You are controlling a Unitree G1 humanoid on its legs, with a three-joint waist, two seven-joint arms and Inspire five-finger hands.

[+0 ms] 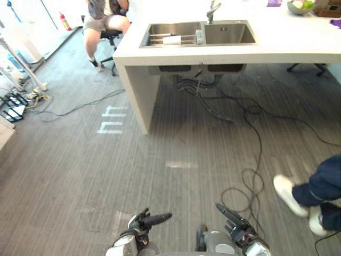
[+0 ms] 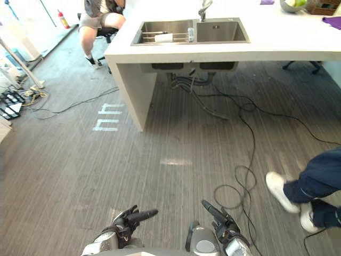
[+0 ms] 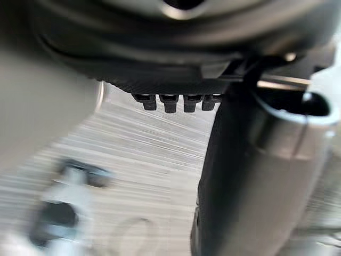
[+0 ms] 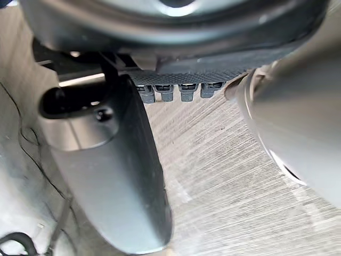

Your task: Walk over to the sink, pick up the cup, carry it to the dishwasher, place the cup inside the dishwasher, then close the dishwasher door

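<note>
Left hand (image 1: 140, 223): hung low at the near edge of the head views, fingers relaxed and loose, thumb pointing inward, nothing in it.
Right hand (image 1: 237, 223): low beside it, well apart from the left, fingers likewise slack, nothing held.
Floor (image 1: 69, 176): grey striped planks lay under both hands.
Standing person: a dark trouser leg and white shoes (image 1: 290, 194) came in from the right, near the right hand's side.
Tape marks (image 1: 112, 120): pale strips were stuck on the floor just before the counter's left leg.
Counter (image 1: 224, 52): a white slab stood across the far middle, cables hanging beneath it.
Sink (image 1: 229, 33): two steel basins were set in the counter top, with a faucet (image 1: 212, 10) behind the divider.
Cup (image 1: 171, 39): a small white piece lay on the rack (image 1: 156, 37) across the left basin, well away from both hands.
Bowl (image 1: 298, 7): sat on the counter's far right with green fruit in it.
Seated person (image 1: 104, 21): sat on a chair beyond the counter's left end.
</note>
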